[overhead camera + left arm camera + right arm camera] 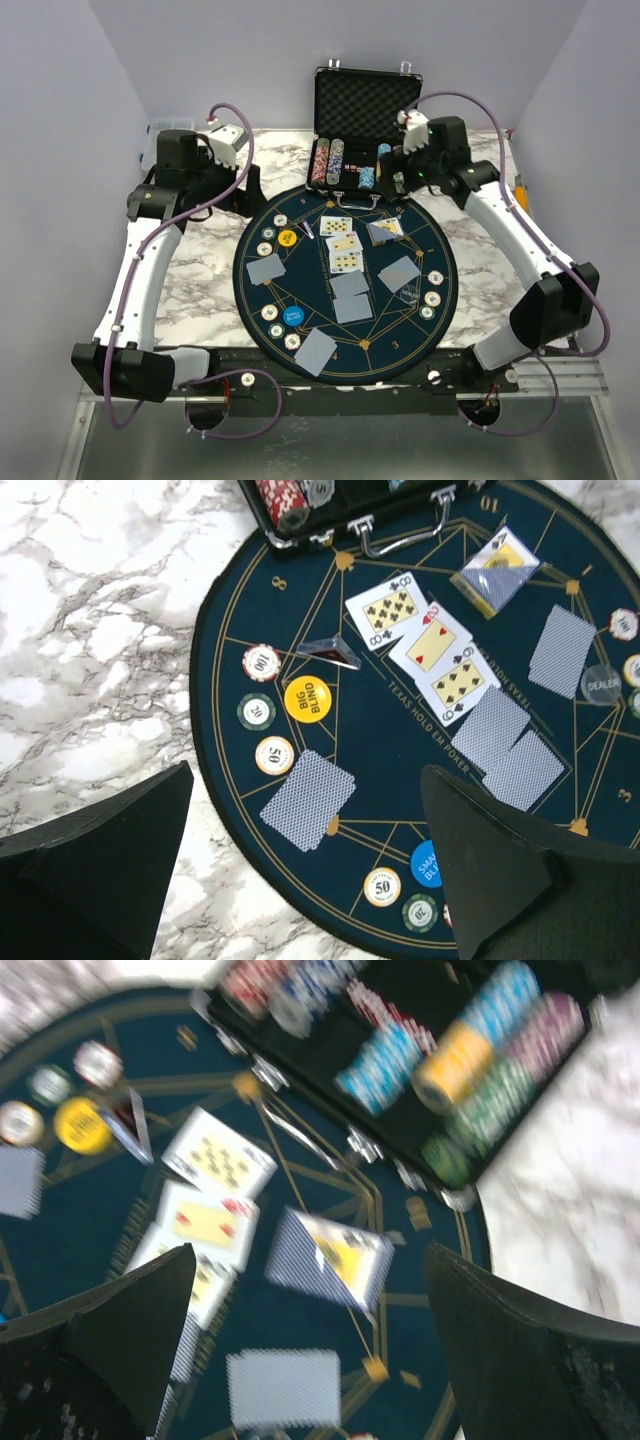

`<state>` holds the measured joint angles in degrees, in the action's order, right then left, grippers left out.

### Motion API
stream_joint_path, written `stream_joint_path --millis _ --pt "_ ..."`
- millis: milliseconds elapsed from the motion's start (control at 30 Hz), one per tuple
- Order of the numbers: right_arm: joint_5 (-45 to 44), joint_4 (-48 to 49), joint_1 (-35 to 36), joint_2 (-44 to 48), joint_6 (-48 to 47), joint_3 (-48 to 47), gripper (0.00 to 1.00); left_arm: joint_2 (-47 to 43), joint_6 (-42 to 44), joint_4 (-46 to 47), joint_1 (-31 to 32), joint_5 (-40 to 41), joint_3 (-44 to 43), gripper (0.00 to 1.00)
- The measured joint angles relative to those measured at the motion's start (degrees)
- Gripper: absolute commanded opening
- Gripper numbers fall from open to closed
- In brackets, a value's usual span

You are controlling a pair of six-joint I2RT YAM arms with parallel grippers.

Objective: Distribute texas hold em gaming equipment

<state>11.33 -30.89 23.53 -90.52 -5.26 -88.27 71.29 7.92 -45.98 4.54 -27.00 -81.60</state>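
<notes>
The mat point(310, 275) lies centred before both arms so either can reach any seat, and the open case point(362, 105) sits at its far edge as the chip supply. The left gripper point(308, 775) hangs over the table point(200, 270) by the mat's far left and the right gripper point(310, 1255) by the case, both spread wide and empty, probably between placements. Three face-up cards point(343, 243) sit mid-mat as the shared board. Grey-backed cards point(265, 267), chips point(267, 236) and the yellow point(288, 238), blue point(294, 317) and dealer point(603, 683) discs lie toward the seats, so distribution looks nearly done.
</notes>
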Motion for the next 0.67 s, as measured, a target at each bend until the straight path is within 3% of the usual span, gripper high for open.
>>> stream_joint_path --millis 133,333,667 --pt "0.6 -1.3 -7.1 5.4 -2.2 10.9 1.0 1.4 1.4 -0.6 3.4 3.4 0.7 0.98" --pt "1.6 -2.5 -10.1 12.5 -3.9 23.1 1.0 3.4 0.7 -0.9 4.5 6.6 5.0 0.98" --pt "3.7 -2.6 -13.6 14.3 -3.9 27.8 1.0 4.4 -1.4 -2.2 5.7 8.7 9.2 0.98"
